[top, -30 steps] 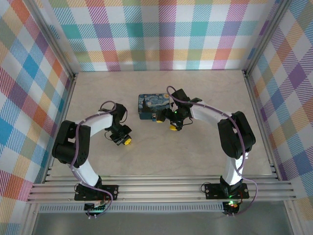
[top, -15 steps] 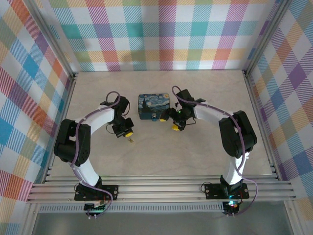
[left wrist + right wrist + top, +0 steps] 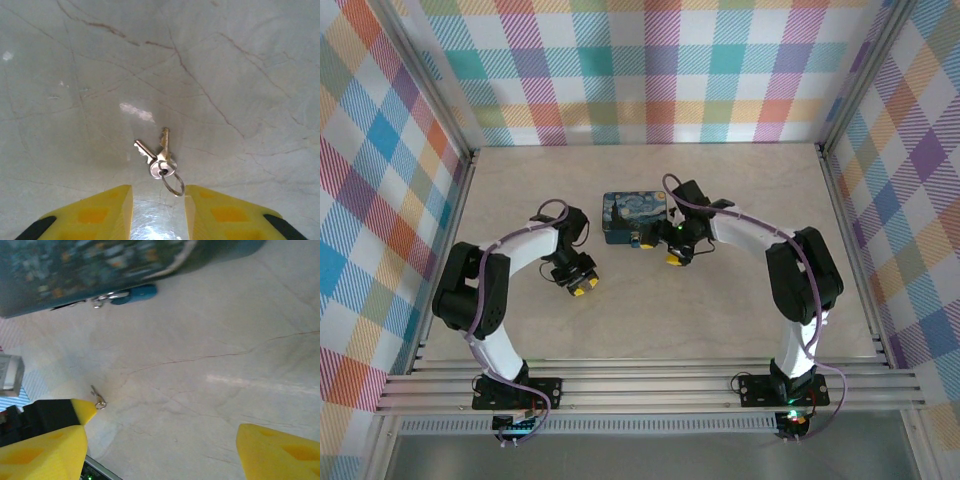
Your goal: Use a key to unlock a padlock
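Centrally on the table (image 3: 740,320), the padlock (image 3: 134,293) lies just beside the near side of the painted tin (image 3: 633,215). Left gripper (image 3: 157,215): fingers released, the keys (image 3: 159,161) lying on the table just ahead of its gap. Right gripper (image 3: 160,455): fingers spread wide, near the padlock.

Blurred and cropped by the top edge in the right wrist view: tin (image 3: 90,265), with padlock (image 3: 134,293) soft-edged just below, shackle end indistinct. Keys (image 3: 98,399) barely a speck there. Left gripper (image 3: 157,192) fingers (image 3: 95,215) cut off at the left wrist view's bottom edge.
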